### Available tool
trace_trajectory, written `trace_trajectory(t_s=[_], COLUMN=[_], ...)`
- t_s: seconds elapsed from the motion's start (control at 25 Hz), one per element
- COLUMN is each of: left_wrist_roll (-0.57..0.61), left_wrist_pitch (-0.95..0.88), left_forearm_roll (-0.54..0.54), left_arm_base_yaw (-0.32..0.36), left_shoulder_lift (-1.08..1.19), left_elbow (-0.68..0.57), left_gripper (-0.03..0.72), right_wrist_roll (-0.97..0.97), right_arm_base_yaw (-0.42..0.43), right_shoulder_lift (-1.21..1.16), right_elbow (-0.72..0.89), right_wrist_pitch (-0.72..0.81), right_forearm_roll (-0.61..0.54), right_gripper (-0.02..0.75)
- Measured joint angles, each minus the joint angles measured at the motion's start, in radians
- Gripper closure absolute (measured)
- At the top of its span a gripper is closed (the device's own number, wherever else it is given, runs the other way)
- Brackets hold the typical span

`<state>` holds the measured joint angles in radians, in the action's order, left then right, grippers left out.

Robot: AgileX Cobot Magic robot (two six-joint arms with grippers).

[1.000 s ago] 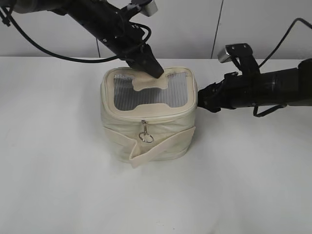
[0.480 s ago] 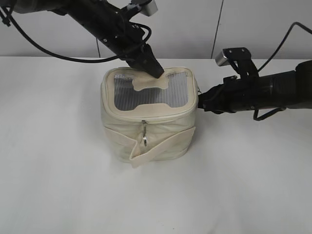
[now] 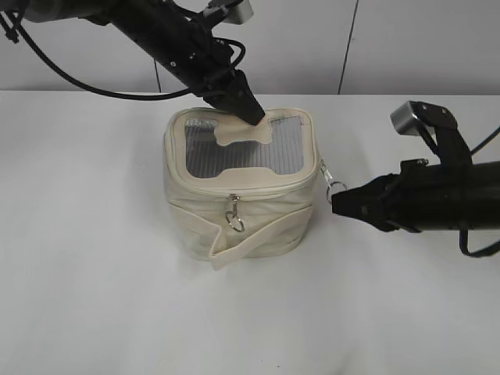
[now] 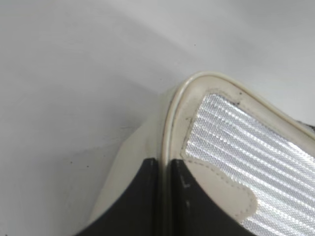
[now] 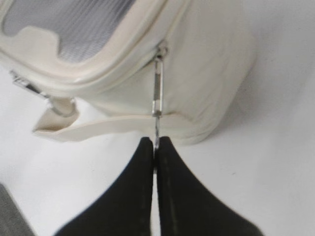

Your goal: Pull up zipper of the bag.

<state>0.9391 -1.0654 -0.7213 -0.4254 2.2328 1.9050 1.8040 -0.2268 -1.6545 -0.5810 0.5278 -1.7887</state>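
Note:
The cream bag (image 3: 258, 211) stands mid-table, its lid showing a grey ribbed window (image 3: 234, 156). My left gripper (image 3: 251, 116) is shut on the lid's back rim; in the left wrist view the gripper (image 4: 165, 164) pinches that rim (image 4: 170, 118) between its black fingers. My right gripper (image 3: 337, 201) is at the bag's right side, shut on a silver ring pull (image 3: 336, 187). In the right wrist view this gripper (image 5: 156, 142) holds the pull (image 5: 157, 93) taut from the zipper (image 5: 123, 73). A second slider with its ring (image 3: 233, 220) hangs at the front middle.
A wide cream strap (image 3: 258, 233) sticks out from the bag's front lower side. The white table (image 3: 94, 297) runs to a pale wall behind. Black cables trail from the left arm (image 3: 156, 31) at the top left.
My right gripper has moved right and toward the front with the ring pull, drawing its slider along the bag's right rim. The left gripper has stayed on the back rim.

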Motion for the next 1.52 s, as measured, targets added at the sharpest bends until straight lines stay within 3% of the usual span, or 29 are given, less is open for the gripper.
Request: trace_trajectory(t_s=[0.2,0.4,0.52,0.76,0.88,0.96,1.08,1.32,1.44,1.52], left_wrist_roll=[-0.082,-0.132,-0.148,-0.189,-0.205,-0.213,-0.225,-0.269,-0.282,-0.292], left_wrist_pitch=[0.004,0.019,0.034,0.04,0.07,0.08,0.078,0.047,0.067,0.118], left_forearm_roll=[0.0,0.023,0.038,0.045,0.033,0.021,0.022,0.018,0.016,0.026], left_arm_base_yaw=[-0.003,-0.019,-0.032,-0.035,-0.036,-0.034,-0.032,-0.025,-0.025,-0.025], left_shoulder_lift=[-0.001,-0.004,-0.005,-0.005,-0.005,-0.009,-0.037,-0.195,-0.329,-0.466], left_elbow=[0.0,-0.001,-0.001,-0.001,0.0,0.0,-0.001,-0.047,-0.199,-0.367], left_gripper=[0.636,0.636,0.636,0.615,0.482,0.367,0.353,0.418,0.427,0.433], right_wrist_roll=[-0.11,-0.14,-0.176,-0.362,-0.523,-0.658,-0.895,-1.409,-1.58,-1.649], right_arm_base_yaw=[-0.064,-0.291,-0.378,-0.409,-0.397,-0.39,-0.377,-0.375,-0.374,-0.374], right_shoulder_lift=[0.058,0.033,-0.034,-0.112,-0.104,-0.077,0.015,0.284,0.446,0.569], right_elbow=[0.077,0.002,-0.094,-0.171,-0.173,-0.168,-0.168,-0.138,-0.086,-0.045], right_wrist_pitch=[0.095,0.021,-0.007,-0.024,0.024,0.06,0.069,0.094,0.16,0.222], right_forearm_roll=[0.084,-0.005,-0.016,0.078,0.257,0.417,0.675,1.146,1.325,1.414], right_gripper=[0.729,0.726,0.724,0.695,0.549,0.394,0.272,0.24,0.239,0.239])
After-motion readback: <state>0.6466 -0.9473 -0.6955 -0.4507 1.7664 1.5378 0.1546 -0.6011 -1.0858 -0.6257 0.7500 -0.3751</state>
